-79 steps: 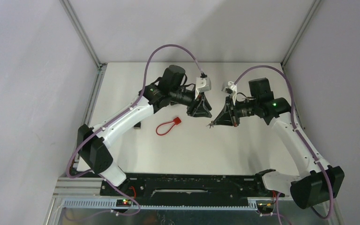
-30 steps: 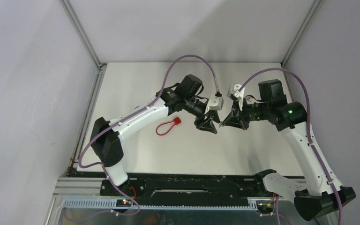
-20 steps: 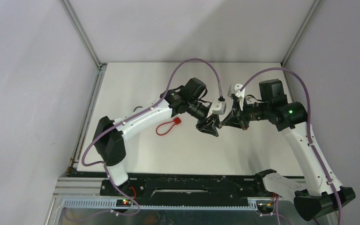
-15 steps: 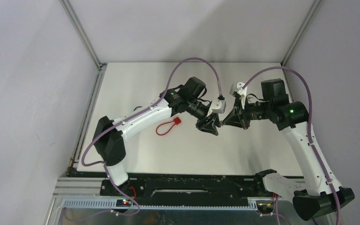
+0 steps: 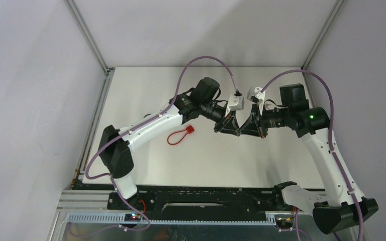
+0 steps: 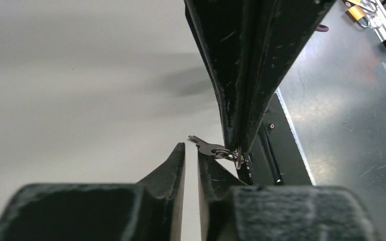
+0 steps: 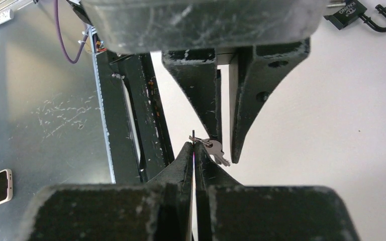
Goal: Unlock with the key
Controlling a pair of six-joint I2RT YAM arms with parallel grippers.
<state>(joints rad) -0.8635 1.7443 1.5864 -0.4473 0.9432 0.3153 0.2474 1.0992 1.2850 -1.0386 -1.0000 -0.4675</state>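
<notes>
Left gripper (image 6: 191, 148) shifted, right gripper (image 7: 194, 146) pinching key (image 7: 216, 148)

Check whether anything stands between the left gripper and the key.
Nothing visible does. The right gripper, shut, holds the key by its ring, and the blade points at the narrow gap between the fingertips of the open left gripper. Only air shows between them.
</notes>
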